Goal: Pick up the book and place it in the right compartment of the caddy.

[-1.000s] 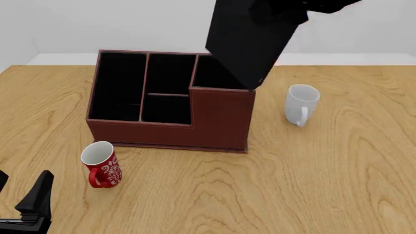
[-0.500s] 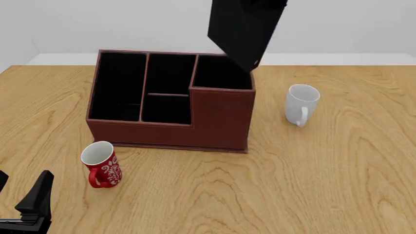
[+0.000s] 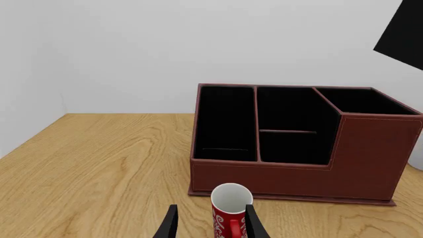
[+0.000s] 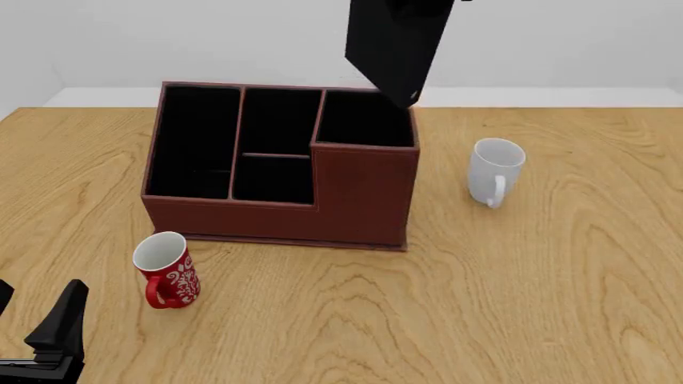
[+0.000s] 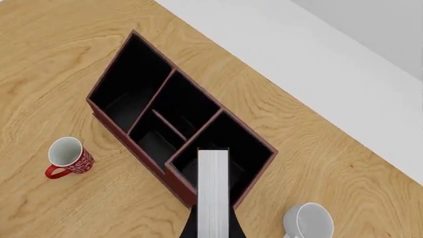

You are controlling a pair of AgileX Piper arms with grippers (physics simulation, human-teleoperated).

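The black book [image 4: 393,44] hangs tilted in the air above the caddy's [image 4: 280,216] far right corner, its lower corner just over the right compartment [image 4: 365,122]. In the right wrist view its white page edge [image 5: 213,193] runs between the fingers of my right gripper [image 5: 213,229], which is shut on it, with the right compartment [image 5: 228,148] below. In the front view the right gripper is mostly out of frame at the top. My left gripper [image 3: 210,223] is open, low near the table's front left, with its fingers [image 4: 59,320] showing in the front view.
A red patterned mug [image 4: 166,270] stands in front of the caddy's left end; it also shows in the left wrist view [image 3: 231,212]. A white mug [image 4: 494,171] stands to the right of the caddy. The book's corner shows in the left wrist view [image 3: 403,34].
The book has risen and turned more upright above the right compartment, with its lower corner now higher. The left arm has not moved.
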